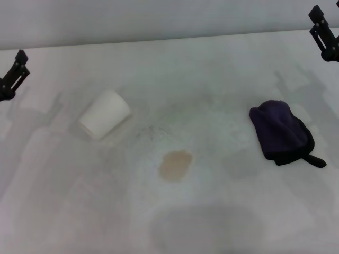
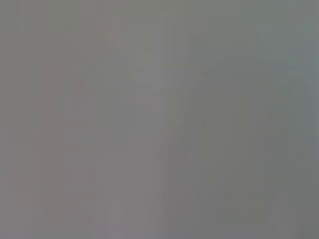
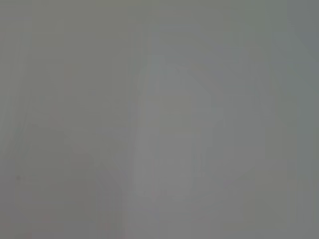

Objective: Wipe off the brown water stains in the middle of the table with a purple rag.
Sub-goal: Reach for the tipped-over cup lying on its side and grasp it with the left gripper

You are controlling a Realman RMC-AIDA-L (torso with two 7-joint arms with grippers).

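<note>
Roughly at the middle of the table (image 1: 212, 69), slightly toward its near edge, lies the brown water stains (image 1: 175, 164) — one pale tan blotch with uneven edges. Well to its right, nearer the table's right edge, the purple rag (image 1: 279, 131) sits bunched, its black edging and short black tab pointing toward the near right corner; nothing touches it. On the other side of the stain, toward the left edge, a white paper cup (image 1: 104, 114) lies tipped on its side. No writing or brand mark can be read on cup or rag. The left gripper (image 1: 11, 76) hangs over the far left edge, the right gripper (image 1: 324, 32) over the far right corner — the left jaws are open, the right jaws part open. Both wrist views show only blank grey.
</note>
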